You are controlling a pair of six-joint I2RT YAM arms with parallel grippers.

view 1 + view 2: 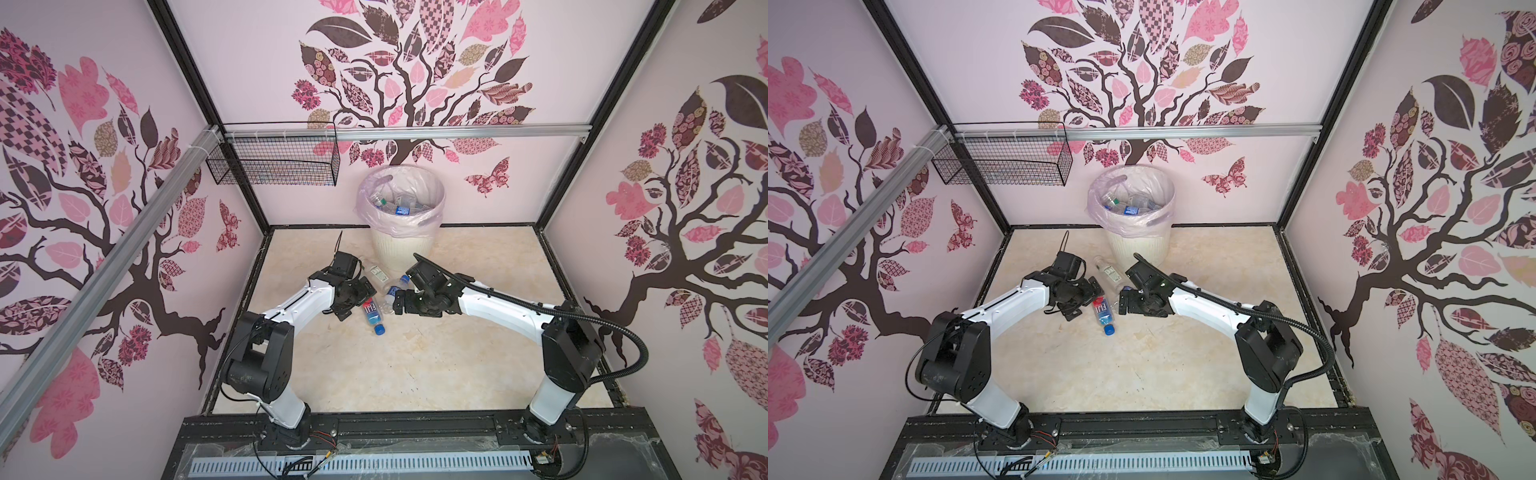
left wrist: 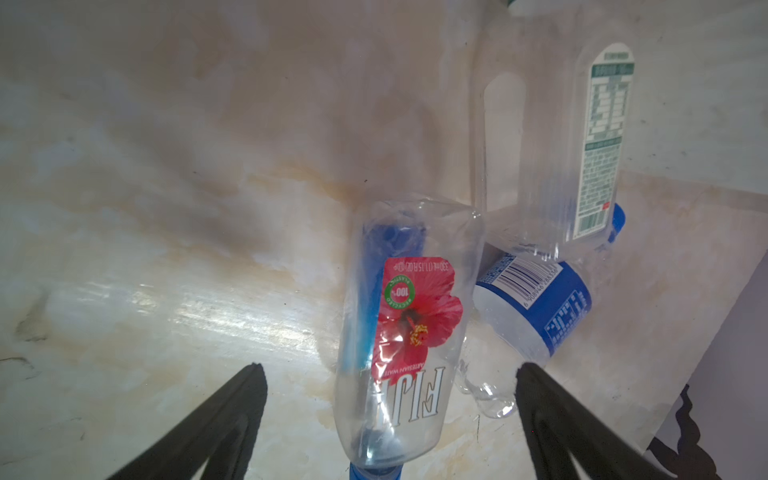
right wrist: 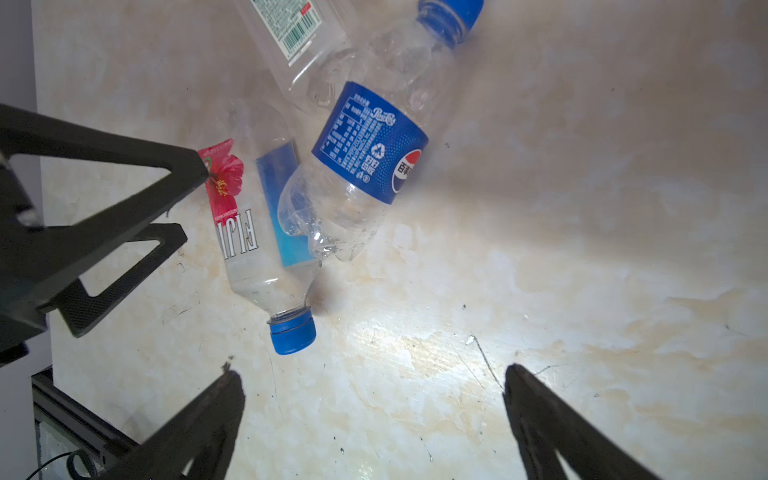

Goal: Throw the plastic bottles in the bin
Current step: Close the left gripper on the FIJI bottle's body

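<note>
A: What is the setting?

B: Pale walls [image 1: 104, 249] printed with pink and brown trees close in a cream marbled bench [image 1: 415, 365]. A black wire basket [image 1: 274, 166] hangs at the back left.

A: Where is the bin?

B: The bin [image 1: 399, 249] stands at the back middle of the bench against the wall, its pink bag folded over the rim. Several bottles [image 1: 401, 205] lie inside it.

A: Are any bottles out on the bench?

B: Three, in a cluster just in front of the bin, between the two arms. The Fiji bottle [image 1: 371, 312] lies flat with its blue cap pointing to the front. The Pepsi bottle [image 3: 365, 153] lies with its base against the Fiji bottle's side. The white-label bottle [image 1: 377, 274] lies nearest the bin, and its base touches the Pepsi bottle.

A: What about the left gripper?

B: The left gripper [image 2: 390, 368] is spread wide, and its wrist view shows the Fiji bottle between the fingers. From the right wrist, one fingertip [image 3: 199, 166] meets the red flower label. I cannot tell whether it touches.

A: And the right?

B: The right gripper [image 3: 372, 372] is spread wide too and holds nothing. It is over bare bench just beside the Fiji bottle's cap.
</note>
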